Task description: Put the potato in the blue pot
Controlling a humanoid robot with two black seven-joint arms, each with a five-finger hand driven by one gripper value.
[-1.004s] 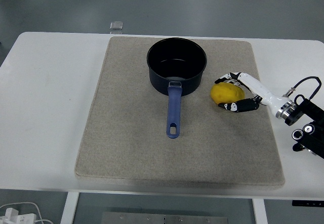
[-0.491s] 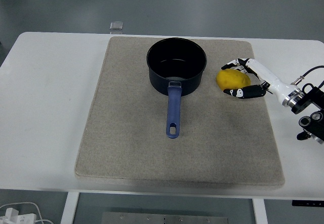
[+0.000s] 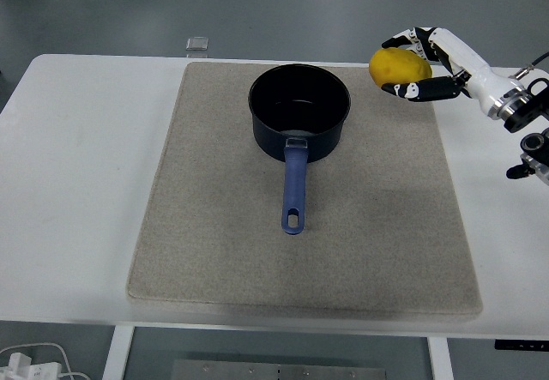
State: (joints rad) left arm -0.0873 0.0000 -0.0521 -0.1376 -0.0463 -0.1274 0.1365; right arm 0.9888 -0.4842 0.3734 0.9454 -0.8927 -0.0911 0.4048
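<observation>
Presently, operator, your inventory: right hand [image 3: 418,61], fingers [image 3: 426,92] clamped around yellow potato [image 3: 398,66], held in air, apparently above far right corner of beige mat [image 3: 206,226]. Blue pot [image 3: 299,110] upright on mat's far centre, left of potato and apart from it, handle [image 3: 293,193] pointing toward near edge. White table [image 3: 77,183] under mat. Small clear object [image 3: 198,44] at table's far edge, too small to identify.

A white table [image 3: 77,183] is carrying a beige mat [image 3: 377,226], with a small clear block [image 3: 198,44] sitting at the far edge.
</observation>
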